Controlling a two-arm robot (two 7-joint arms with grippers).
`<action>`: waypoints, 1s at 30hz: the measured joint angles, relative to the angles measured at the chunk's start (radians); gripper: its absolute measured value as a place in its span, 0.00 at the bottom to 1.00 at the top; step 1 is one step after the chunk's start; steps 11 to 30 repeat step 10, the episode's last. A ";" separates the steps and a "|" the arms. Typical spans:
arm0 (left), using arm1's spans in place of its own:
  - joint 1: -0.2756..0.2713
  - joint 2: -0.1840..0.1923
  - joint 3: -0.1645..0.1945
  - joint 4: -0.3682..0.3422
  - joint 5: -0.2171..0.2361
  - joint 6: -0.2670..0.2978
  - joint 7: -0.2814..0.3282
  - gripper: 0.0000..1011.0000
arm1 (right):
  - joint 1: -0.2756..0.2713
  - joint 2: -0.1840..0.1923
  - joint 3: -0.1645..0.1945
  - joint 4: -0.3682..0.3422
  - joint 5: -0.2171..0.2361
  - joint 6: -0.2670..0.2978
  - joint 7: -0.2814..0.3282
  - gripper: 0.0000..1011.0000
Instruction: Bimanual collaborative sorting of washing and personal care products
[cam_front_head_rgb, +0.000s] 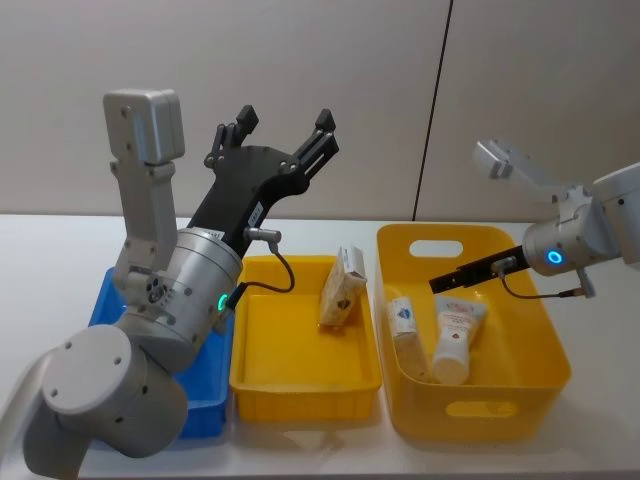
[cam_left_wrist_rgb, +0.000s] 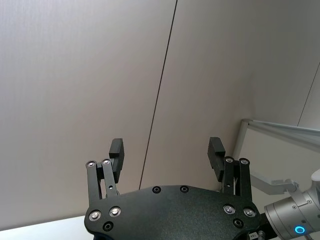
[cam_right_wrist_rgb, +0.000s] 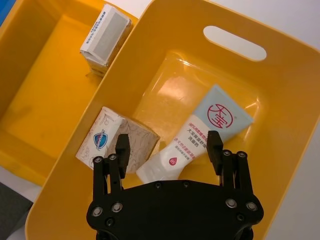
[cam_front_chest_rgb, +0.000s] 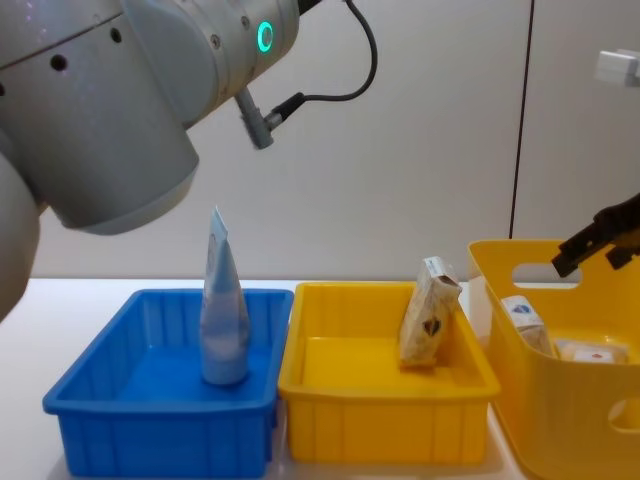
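A pale tube stands upright in the blue bin. A beige packet leans against the right wall of the shallow yellow tray. In the deep yellow bin lie a white carton with a blue emblem and a white tube with red print. My right gripper hovers open just above those two, holding nothing. It reaches in over the bin's right rim. My left gripper is raised high and points up at the wall, open and empty.
The three bins stand side by side on a white table against a grey panelled wall. My bulky left arm rises over the blue bin and hides much of it in the head view.
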 joint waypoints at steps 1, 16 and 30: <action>0.000 0.000 0.000 0.000 0.000 0.000 0.000 0.99 | 0.001 0.000 0.000 0.001 0.000 -0.001 0.000 0.90; 0.000 0.000 0.000 0.000 0.000 0.000 0.000 0.99 | 0.002 -0.002 0.000 0.006 0.001 -0.002 0.001 0.99; 0.000 0.000 0.000 0.000 0.000 0.000 0.000 0.99 | 0.002 -0.002 0.000 0.006 0.001 -0.002 0.001 0.99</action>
